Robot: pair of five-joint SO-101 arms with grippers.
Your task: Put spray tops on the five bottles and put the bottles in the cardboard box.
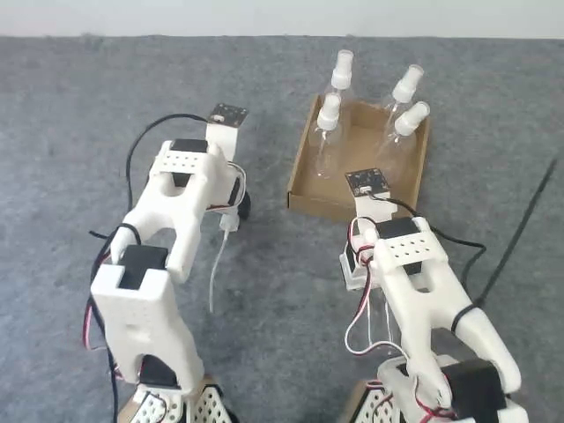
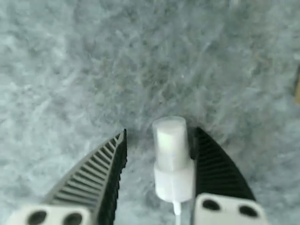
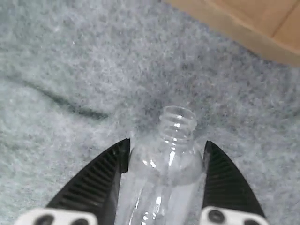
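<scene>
left arm (image 1: 167, 220) and right arm (image 1: 414, 273) both extended forward, wrists pitched down; left hand (image 2: 159, 132) fingers apart with a spray top (image 2: 172, 159) against one, right hand (image 3: 167, 144) clamped on a bottle (image 3: 168, 164) at its shoulders.

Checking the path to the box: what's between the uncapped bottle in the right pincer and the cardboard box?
Just bare grey carpet, in the right wrist view: nothing lies between the bottle and the cardboard box.

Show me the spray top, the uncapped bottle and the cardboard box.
spray top (image 2: 173, 159): left wrist view, on its white body.
uncapped bottle (image 3: 165, 164): right wrist view, on its clear shoulder.
cardboard box (image 1: 319, 203): high view, on its near wall.
</scene>
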